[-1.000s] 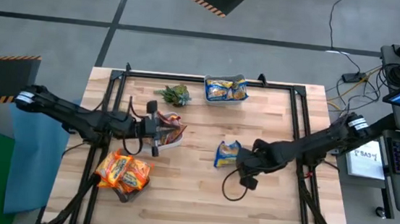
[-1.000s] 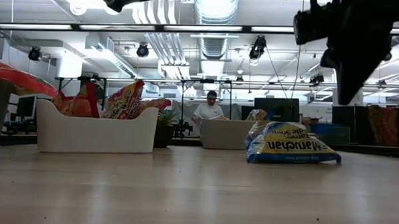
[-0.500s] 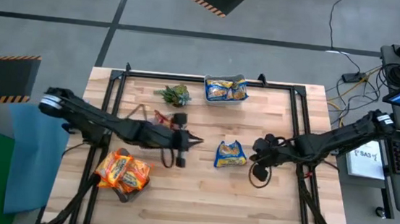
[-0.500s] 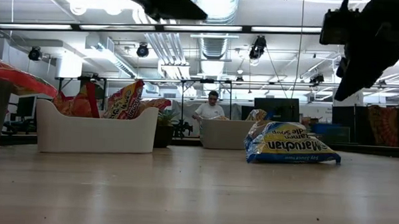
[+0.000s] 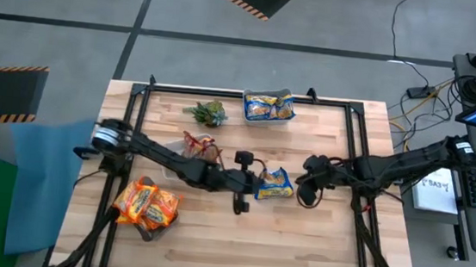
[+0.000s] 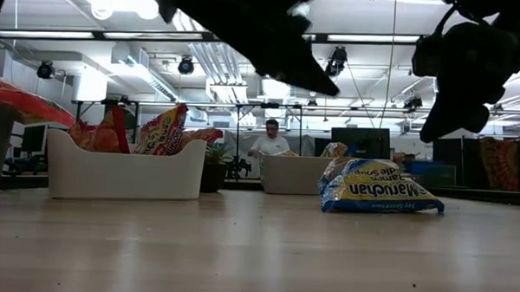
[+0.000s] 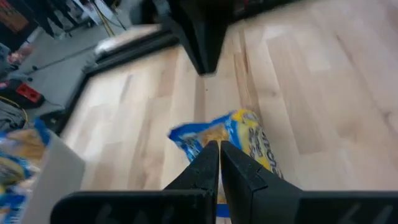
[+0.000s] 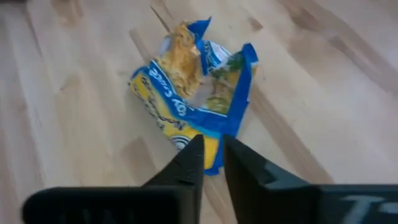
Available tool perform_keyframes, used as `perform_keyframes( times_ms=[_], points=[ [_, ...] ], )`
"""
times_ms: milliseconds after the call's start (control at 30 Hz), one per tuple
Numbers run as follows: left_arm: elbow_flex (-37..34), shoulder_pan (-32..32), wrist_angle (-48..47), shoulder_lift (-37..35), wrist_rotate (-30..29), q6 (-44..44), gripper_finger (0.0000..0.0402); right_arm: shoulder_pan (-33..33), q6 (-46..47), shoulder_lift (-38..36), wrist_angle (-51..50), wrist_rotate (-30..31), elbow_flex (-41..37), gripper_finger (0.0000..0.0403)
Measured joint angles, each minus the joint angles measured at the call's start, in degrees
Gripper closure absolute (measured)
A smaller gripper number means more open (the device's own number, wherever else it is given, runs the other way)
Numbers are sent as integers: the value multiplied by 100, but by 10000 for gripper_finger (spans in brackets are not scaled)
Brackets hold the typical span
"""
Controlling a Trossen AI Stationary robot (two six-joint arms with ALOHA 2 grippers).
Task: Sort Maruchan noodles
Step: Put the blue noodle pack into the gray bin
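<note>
I'm holding my left gripper pinched together, empty, hovering at 9 o'clock of the crinkly blue-yellow plastic ramen packet lying mid-surface on the pale wooden surface. My right gripper is sitting at the packet's 3 o'clock, fingers a thin slit apart, gripping nothing. Orange-red packets are sitting in a dark tub at 8 o'clock; more blue-yellow packets are in a tub at 12 o'clock.

Left gripper fingers pressed together; right gripper fingers slightly parted.
</note>
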Motion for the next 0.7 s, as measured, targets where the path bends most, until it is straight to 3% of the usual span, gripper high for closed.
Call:
perform_keyframes(
  times_ms=[233, 467, 700],
  points=[
    [489, 39, -26, 823, 7, -30, 402, -287, 397, 181, 36, -388, -20, 263],
    [539, 127, -125, 1137, 291, -281, 402, -615, 443, 454, 216, -405, -129, 157],
    [359, 250, -94, 1137, 302, -445, 402, -1032, -87, 921, 844, -759, -151, 104]
  ],
)
